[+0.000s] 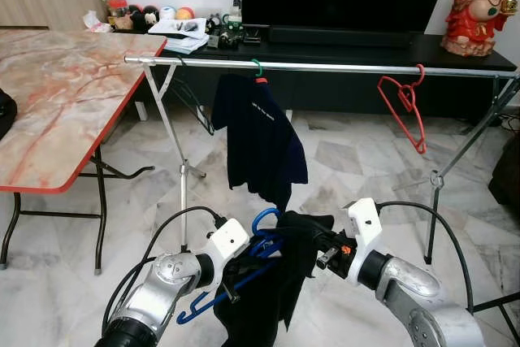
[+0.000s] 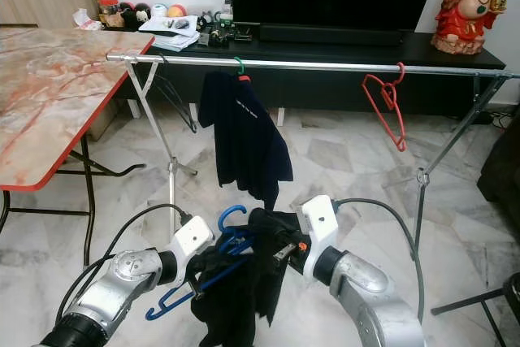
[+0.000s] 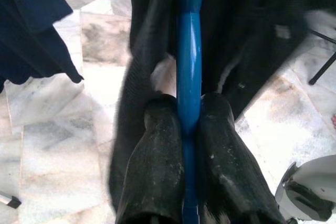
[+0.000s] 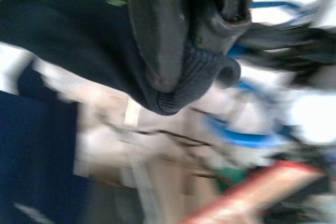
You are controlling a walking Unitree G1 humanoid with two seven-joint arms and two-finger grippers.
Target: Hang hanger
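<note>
A blue plastic hanger (image 1: 264,233) with a black garment (image 1: 280,282) draped on it hangs low between my two arms. My left gripper (image 3: 189,116) is shut on the hanger's blue bar. My right gripper (image 4: 197,51) is shut on the garment's ribbed collar (image 4: 205,77). Beyond stands a silver clothes rail (image 1: 341,65). On it hang a dark navy shirt (image 1: 258,140) on a green hanger and a bare red hanger (image 1: 404,107) to the right.
A marble-topped folding table (image 1: 49,95) with a red edge stands at the left. Behind the rail are a black TV console (image 1: 455,58), a red figurine (image 1: 479,7) and clutter. The rail's crossed legs (image 1: 180,170) rest on marble floor.
</note>
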